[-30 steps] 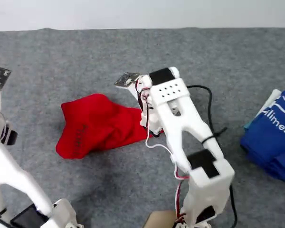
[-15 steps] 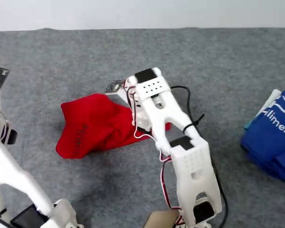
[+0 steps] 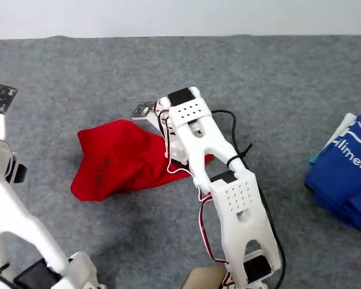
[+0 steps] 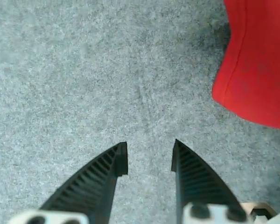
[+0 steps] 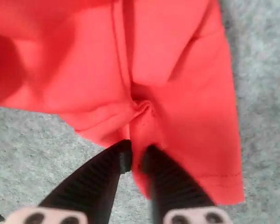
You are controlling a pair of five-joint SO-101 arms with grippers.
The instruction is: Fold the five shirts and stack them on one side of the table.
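- At the middle of the table (image 3: 277, 78), your right arm (image 3: 219, 180) has swung to the left during the last second. Its wrist now stands over the right edge of the red shirt (image 3: 123, 159).
- Your right gripper (image 5: 136, 161) is clenched on a small pinch of the red cloth, and the fabric puckers just at the fingertips.
- The red shirt has hardly changed its shape. It lies crumpled left of centre, and only its right corner has shifted a little under the arm.
- Your left gripper (image 4: 149, 158) hangs released above the bare carpet, near an edge of the shirt but not touching it. The left arm has hardly moved.
- By my judgement the fold of this shirt is only starting, because the pinched edge is not yet carried across the body.
- At the right edge of the table, the pile of blue shirts (image 3: 346, 174) lies well apart. The red shirt must probably go there once it is folded.
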